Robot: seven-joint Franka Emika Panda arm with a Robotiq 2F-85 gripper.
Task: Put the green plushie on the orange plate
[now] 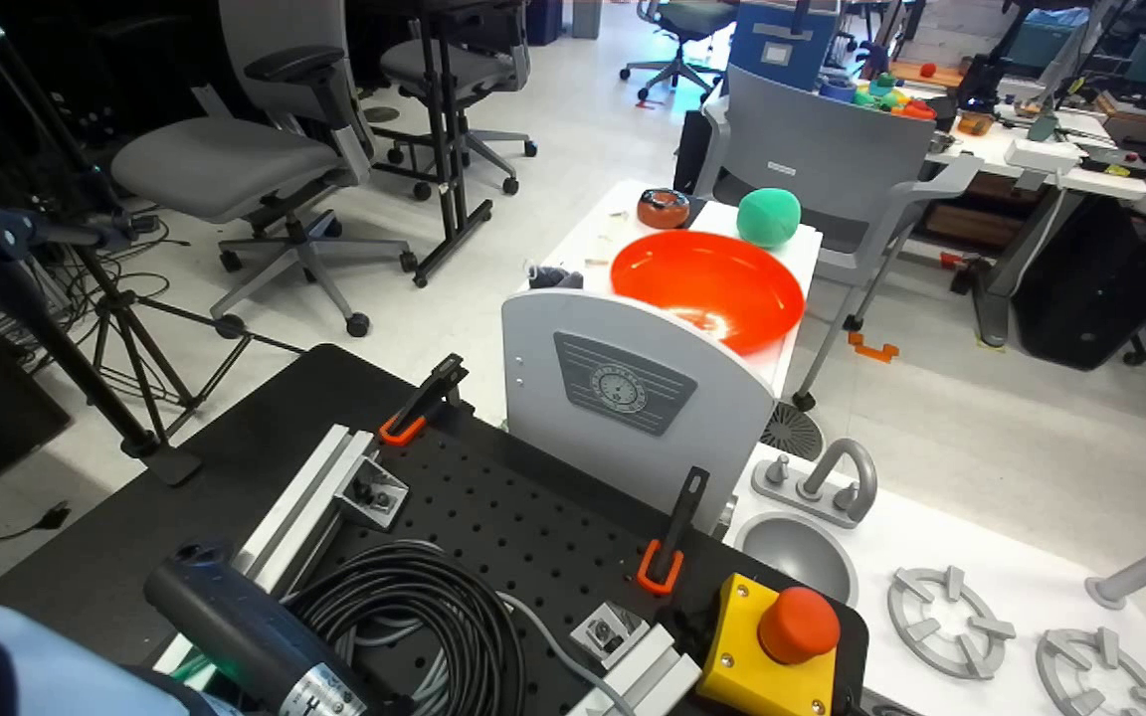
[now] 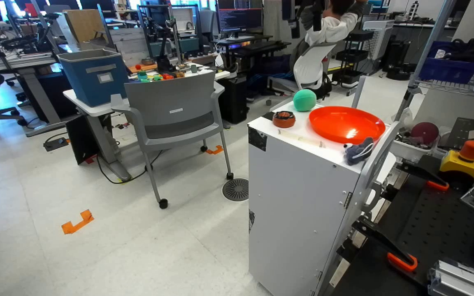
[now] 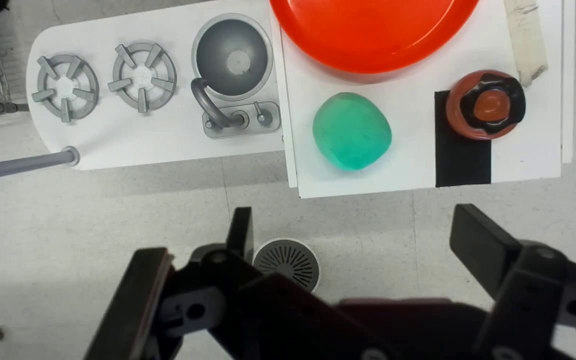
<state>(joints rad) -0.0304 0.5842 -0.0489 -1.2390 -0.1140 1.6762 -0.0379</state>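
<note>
The green plushie (image 3: pixel 352 131), a round teal-green ball, rests on the white cabinet top near its edge in the wrist view. It also shows in both exterior views (image 1: pixel 769 218) (image 2: pixel 304 100). The large orange plate (image 3: pixel 368 35) lies beside it, apart from it, and is cut off by the top of the wrist view. The plate shows whole in an exterior view (image 2: pixel 344 123) and partly behind a grey panel in an exterior view (image 1: pixel 692 278). My gripper (image 3: pixel 354 225) is open and empty, its fingers seen over the floor beyond the cabinet edge. An exterior view shows it at the top edge.
A brown-red round object with a black ring (image 3: pixel 485 105) sits near the plushie. A small dark grey toy (image 2: pixel 358 151) lies by the plate. A grey upright panel (image 1: pixel 623 398) stands between cabinet and black table. A toy sink with faucet (image 3: pixel 223 117) adjoins the cabinet.
</note>
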